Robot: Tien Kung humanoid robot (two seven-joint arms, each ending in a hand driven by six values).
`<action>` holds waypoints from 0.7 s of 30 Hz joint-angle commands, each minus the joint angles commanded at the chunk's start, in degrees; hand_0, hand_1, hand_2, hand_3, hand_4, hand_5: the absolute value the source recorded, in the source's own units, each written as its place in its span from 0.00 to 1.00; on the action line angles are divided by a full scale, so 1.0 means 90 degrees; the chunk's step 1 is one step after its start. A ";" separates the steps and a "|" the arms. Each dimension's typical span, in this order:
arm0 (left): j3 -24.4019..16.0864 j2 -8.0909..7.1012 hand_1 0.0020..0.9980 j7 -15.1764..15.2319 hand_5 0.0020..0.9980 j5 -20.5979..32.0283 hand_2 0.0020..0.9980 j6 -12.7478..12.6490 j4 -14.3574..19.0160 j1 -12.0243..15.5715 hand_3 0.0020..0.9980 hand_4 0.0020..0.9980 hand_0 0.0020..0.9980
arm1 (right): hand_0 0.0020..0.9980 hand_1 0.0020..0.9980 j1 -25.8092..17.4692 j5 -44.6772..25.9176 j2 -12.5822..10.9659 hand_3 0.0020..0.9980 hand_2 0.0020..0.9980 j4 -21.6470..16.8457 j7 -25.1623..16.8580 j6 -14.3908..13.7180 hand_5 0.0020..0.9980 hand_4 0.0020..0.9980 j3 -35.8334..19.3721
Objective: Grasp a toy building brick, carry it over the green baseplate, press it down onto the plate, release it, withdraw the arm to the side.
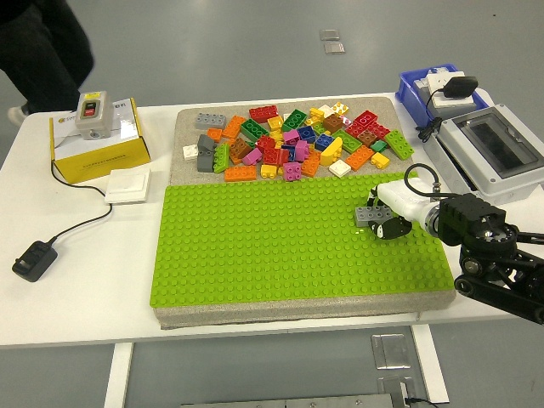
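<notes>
A large green baseplate (pixel 272 246) lies on a beige foam pad in the middle of the table. Behind it is a pile of several coloured bricks (pixel 297 140). My right hand (pixel 384 219) comes in from the right and hovers low over the plate's right part. Its fingers are curled on a grey brick (pixel 369 215), which sits at or just above the studs; I cannot tell whether it touches them. The left arm is out of view.
A yellow box (pixel 98 140) with a grey switch unit on top stands at the back left, with a white pad (pixel 127 184) and a black cable with adapter (pixel 34 260) nearby. At the right sit a grey enclosure (pixel 493 149) and a blue bin (pixel 429 89). A person's legs show at top left.
</notes>
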State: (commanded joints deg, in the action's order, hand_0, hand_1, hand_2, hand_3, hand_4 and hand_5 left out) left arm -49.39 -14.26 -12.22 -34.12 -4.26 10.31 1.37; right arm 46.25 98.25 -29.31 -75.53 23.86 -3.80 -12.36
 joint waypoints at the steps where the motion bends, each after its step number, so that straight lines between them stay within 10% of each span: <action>1: -0.0001 0.0000 0.68 0.0000 0.49 0.0000 0.66 0.0000 0.0000 0.0001 0.73 0.39 0.68 | 0.05 0.18 0.0001 0.0004 -0.0006 0.44 0.40 -0.0013 0.0001 -0.0001 0.32 0.54 -0.0009; 13: -0.0009 0.0012 0.68 0.0007 0.51 0.0011 0.66 -0.0007 0.0000 0.0025 0.73 0.39 0.67 | 0.05 0.18 -0.0179 0.0307 -0.0208 0.40 0.37 -0.0928 0.0229 0.0122 0.32 0.53 -0.0447; 21: -0.0017 0.0016 0.68 -0.0009 0.51 -0.0021 0.67 -0.0013 0.0000 0.0050 0.73 0.39 0.67 | 0.05 0.18 -0.0371 0.0674 0.0216 0.39 0.37 -0.1369 0.0507 0.0191 0.31 0.53 -0.0579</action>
State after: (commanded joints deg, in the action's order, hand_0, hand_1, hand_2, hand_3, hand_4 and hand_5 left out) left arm -49.54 -14.12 -12.30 -34.31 -4.38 10.31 1.82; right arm 42.92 104.32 -27.37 -87.85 28.42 -2.08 -17.57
